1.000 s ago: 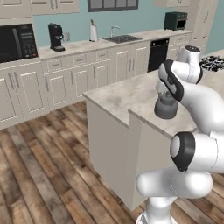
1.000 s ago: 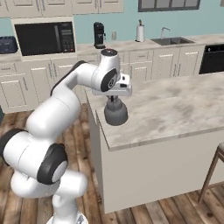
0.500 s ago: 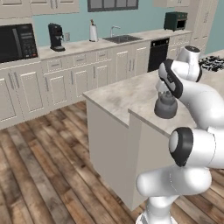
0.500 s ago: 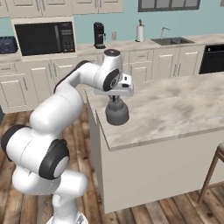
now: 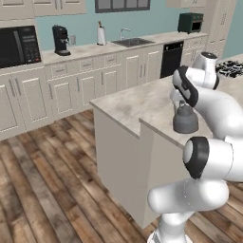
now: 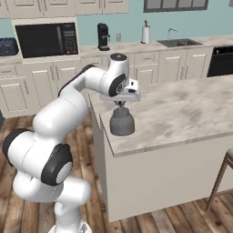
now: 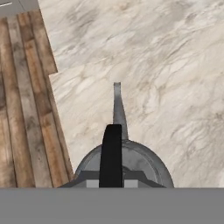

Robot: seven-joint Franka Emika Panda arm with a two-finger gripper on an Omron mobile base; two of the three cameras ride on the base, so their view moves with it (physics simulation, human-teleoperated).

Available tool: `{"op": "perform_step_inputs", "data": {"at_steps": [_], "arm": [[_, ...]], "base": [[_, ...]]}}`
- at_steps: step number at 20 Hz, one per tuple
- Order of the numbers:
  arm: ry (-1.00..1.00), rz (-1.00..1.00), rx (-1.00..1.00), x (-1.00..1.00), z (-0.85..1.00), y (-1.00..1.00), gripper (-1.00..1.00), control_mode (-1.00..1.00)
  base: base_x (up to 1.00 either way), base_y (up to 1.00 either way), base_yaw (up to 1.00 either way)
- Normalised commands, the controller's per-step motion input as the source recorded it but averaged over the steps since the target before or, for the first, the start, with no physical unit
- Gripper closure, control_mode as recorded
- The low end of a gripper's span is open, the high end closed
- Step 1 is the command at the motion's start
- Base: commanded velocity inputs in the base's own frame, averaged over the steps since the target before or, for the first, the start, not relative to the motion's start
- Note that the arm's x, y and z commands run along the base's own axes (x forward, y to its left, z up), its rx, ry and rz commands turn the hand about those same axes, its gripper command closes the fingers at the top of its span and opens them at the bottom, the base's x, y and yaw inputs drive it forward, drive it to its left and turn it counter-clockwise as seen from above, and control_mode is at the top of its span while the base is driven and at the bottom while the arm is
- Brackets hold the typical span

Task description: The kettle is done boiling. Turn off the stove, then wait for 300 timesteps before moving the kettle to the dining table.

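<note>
The two-finger gripper (image 6: 120, 105) is clamped on the arched handle of the squat dark grey metal kettle (image 6: 121, 124), which hangs just above the beige marble-patterned dining table, near its nine o'clock edge.

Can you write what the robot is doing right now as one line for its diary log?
gripper: shut on kettle handle | kettle: upright just above dining table, near its corner edge | stove: behind arm

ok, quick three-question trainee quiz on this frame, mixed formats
1. True or false: the kettle stands on the dining table.
2. The fingers are: A) open beside the kettle, B) shut on the kettle's handle, C) on a stove knob.
3. Fill in: on the back counter, the coffee machine stands beside the ____.

Key: 1 false; 2 B; 3 microwave.
</note>
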Motion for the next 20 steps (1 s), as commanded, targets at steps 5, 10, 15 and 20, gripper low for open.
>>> {"op": "perform_step_inputs", "data": {"at_steps": [5,10,15,20], "arm": [[0.00,0.00,0.00,0.02,-0.10,0.00,1.00,-1.00],[0.00,0.00,0.00,0.00,-0.05,-0.02,1.00,-1.00],[0.00,0.00,0.00,0.01,-0.06,-0.05,1.00,-1.00],[0.00,0.00,0.00,0.02,-0.13,-0.03,1.00,-1.00]], "base": [[0.00,0.00,0.00],[0.00,0.00,0.00],[0.00,0.00,0.00],[0.00,0.00,0.00]]}}
